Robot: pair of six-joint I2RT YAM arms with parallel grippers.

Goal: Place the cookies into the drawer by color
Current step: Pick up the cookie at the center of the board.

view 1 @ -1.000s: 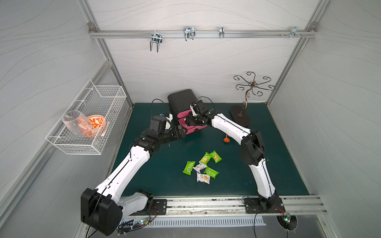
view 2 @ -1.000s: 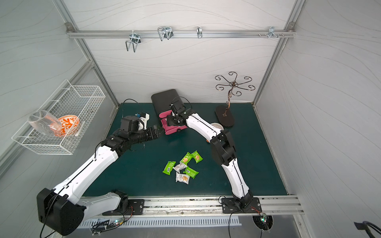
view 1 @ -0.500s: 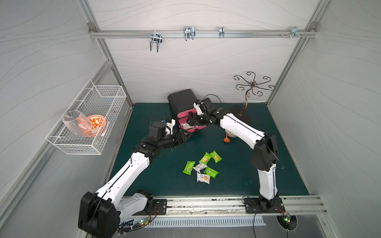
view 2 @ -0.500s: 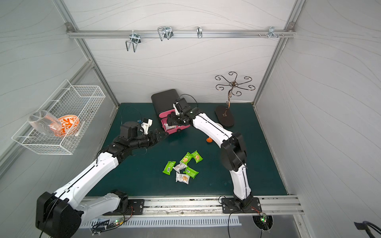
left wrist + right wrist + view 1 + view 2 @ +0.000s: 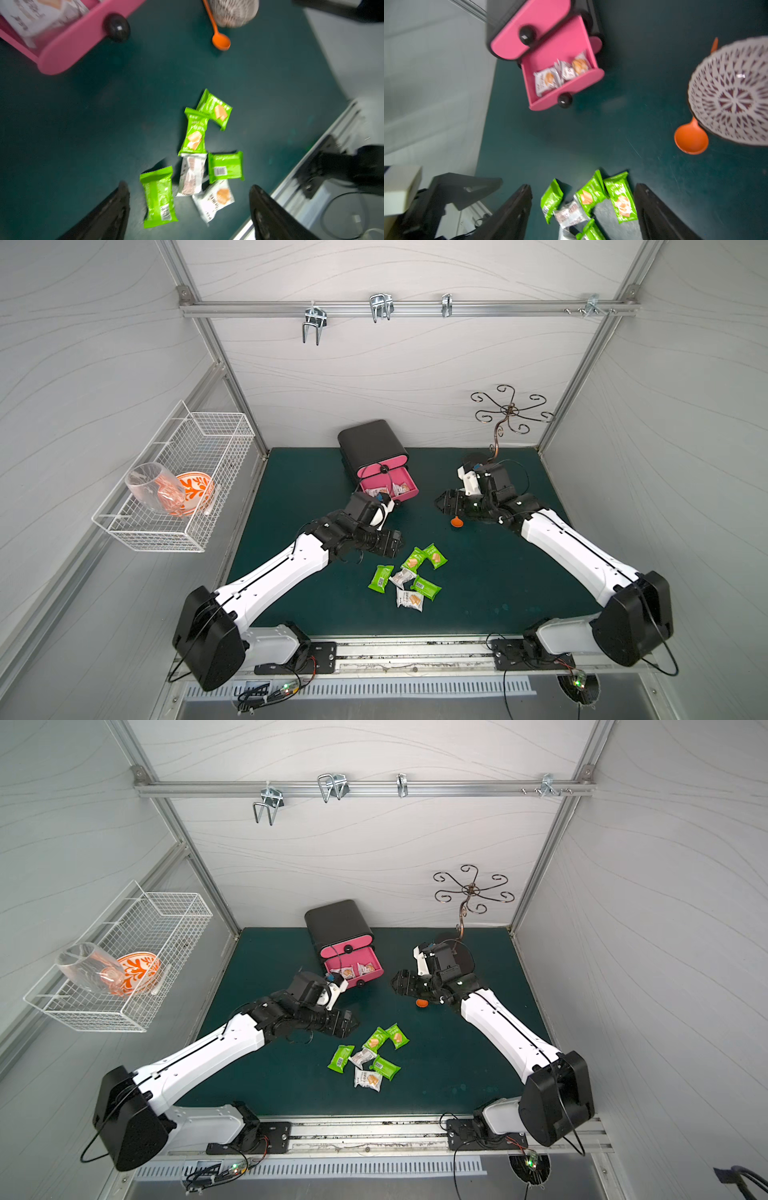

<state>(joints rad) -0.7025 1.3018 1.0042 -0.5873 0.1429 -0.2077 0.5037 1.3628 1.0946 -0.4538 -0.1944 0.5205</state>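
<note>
The cookies [image 5: 409, 576] lie in a small heap near the middle of the table [image 5: 291, 497]. Four are green and two are white. Some touch, and some lie partly on top of others. Bare table runs all around the heap, out to the front rail [image 5: 395, 649].

The pink drawer [image 5: 581, 83] is pulled open near the back wall [image 5: 395, 385]. It has white cookies [image 5: 548, 80] inside. The table between the drawer and the heap is free.

The left pincer [image 5: 395, 545] hangs just beside the heap, with its jaws wide apart and holding nothing. The right pincer [image 5: 442, 504] hangs beside the drawer, well apart from the heap. It is wide apart too and holds nothing. An orange spoon [image 5: 456, 522] lies near it.

In both top views the left arm [image 5: 291, 568] covers the drawer's front corner, and the right arm [image 5: 569, 547] hides the bowl [image 5: 733, 93]. The right wrist view cuts the bowl off at the edge, and the spoon's handle goes under it. Both wrist views are blurry, so I cannot read the wrappers. I cannot tell if the drawer holds two or three cookies.
</note>
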